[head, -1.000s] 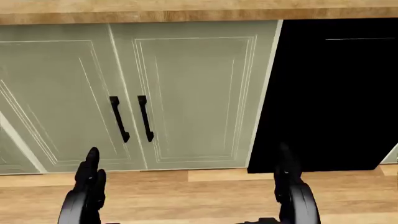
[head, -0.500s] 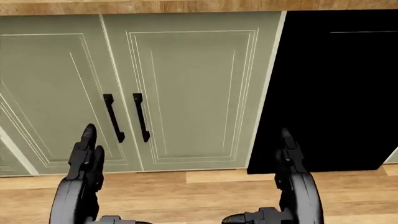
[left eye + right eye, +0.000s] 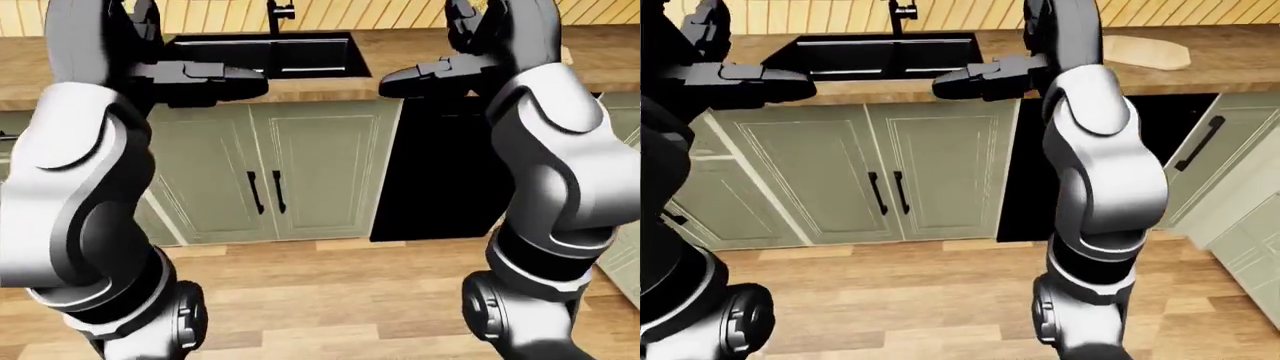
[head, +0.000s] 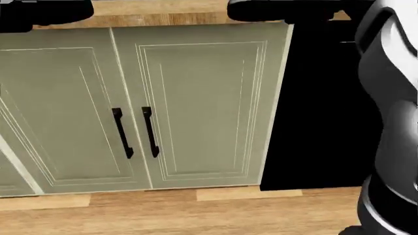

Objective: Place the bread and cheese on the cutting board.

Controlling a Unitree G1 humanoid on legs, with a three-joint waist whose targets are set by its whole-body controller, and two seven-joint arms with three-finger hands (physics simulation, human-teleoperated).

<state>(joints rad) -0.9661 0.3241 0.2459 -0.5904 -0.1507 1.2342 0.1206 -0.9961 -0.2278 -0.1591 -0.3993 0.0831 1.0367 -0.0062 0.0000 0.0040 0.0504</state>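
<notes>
Wooden cutting board [image 3: 1145,51] lies on counter [image 3: 1240,64] beside sink [image 3: 880,54].

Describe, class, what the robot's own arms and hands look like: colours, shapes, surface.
Both arms are glossy silver-grey rounded shells joined by black bands. The left arm and right arm bulge at each joint. The left hand and right hand are matt black, blocky, with stubby fingers. No cables or markings show.

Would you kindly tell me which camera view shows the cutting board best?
The right-eye view: the cutting board lies in plain sight on the countertop, right of the raised arm. In the left-eye view the arm hides nearly all of it. The head view, aimed at the cabinet doors, shows none.
</notes>
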